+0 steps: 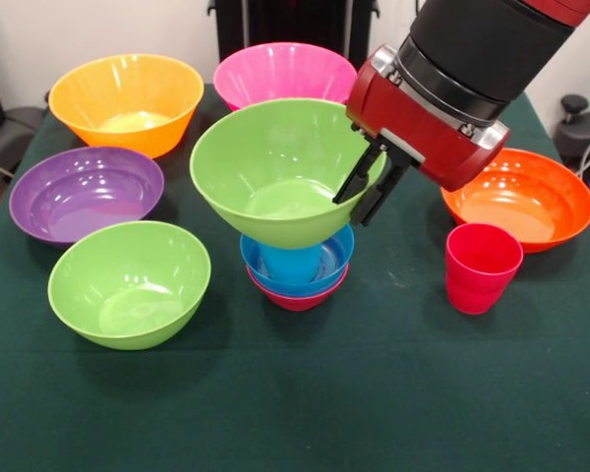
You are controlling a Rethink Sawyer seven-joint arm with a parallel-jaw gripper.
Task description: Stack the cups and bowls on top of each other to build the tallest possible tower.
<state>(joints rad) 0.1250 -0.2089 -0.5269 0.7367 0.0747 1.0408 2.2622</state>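
The fingers point(357, 187) are nearly closed, pinching the rim of the green bowl point(275, 167), which sits tilted on the blue cup point(290, 262) in the tower point(297, 275) at mid bench point(374, 393).

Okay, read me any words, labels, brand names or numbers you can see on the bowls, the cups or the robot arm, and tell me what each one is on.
None to read.
Bowls, such as the green bowl at the gripper: plain, no print.
Red cup and blue cup: no label showing.
Arm: no lettering visible.
Table: bare green cloth.
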